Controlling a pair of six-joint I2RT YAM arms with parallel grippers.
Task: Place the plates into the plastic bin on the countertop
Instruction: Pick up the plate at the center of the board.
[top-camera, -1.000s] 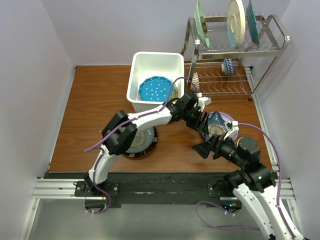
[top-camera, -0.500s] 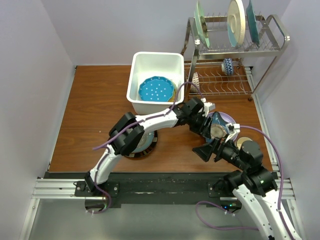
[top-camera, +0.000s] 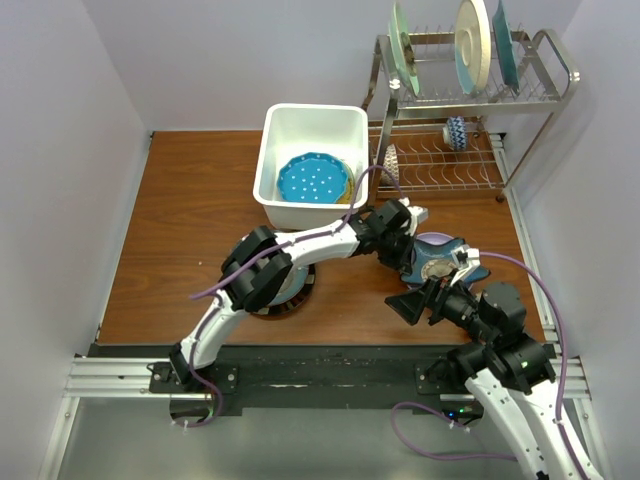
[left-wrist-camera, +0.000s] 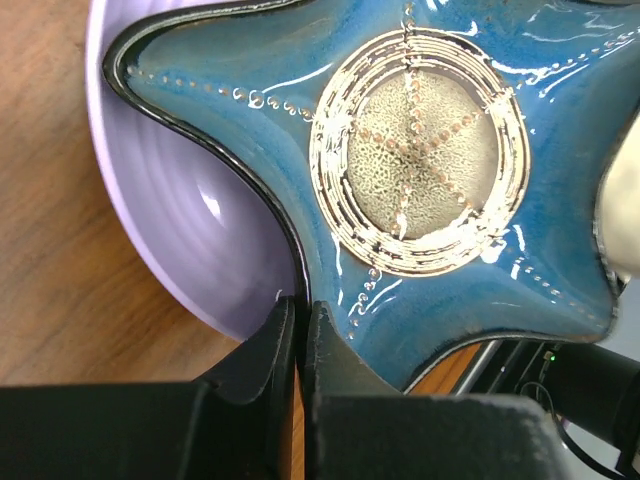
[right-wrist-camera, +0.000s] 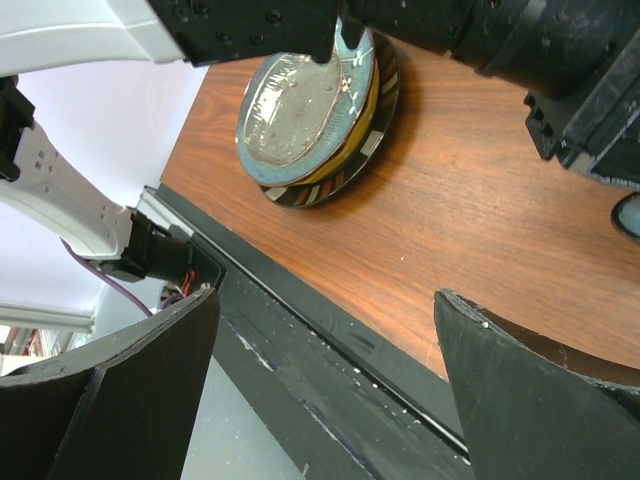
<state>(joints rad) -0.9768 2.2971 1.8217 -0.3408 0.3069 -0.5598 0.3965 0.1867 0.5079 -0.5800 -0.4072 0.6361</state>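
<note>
Brown wooden tabletop (top-camera: 190, 210) is lying between pale walls (top-camera: 60, 150). At right, the left gripper (left-wrist-camera: 300, 312) is pinching the star plate (left-wrist-camera: 420, 160) by its rim, jaws closed; the right gripper (right-wrist-camera: 322, 305) is hanging wide open, empty.

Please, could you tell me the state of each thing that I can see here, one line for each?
left gripper: fingers shut on the rim of the blue star-shaped plate
right gripper: open, empty
blue star-shaped plate: lying on the lilac plate
lilac plate: flat on the countertop
blue dotted plate: inside the plastic bin
stack of plates: on the countertop, light blue plate with a grey centre on top
</note>
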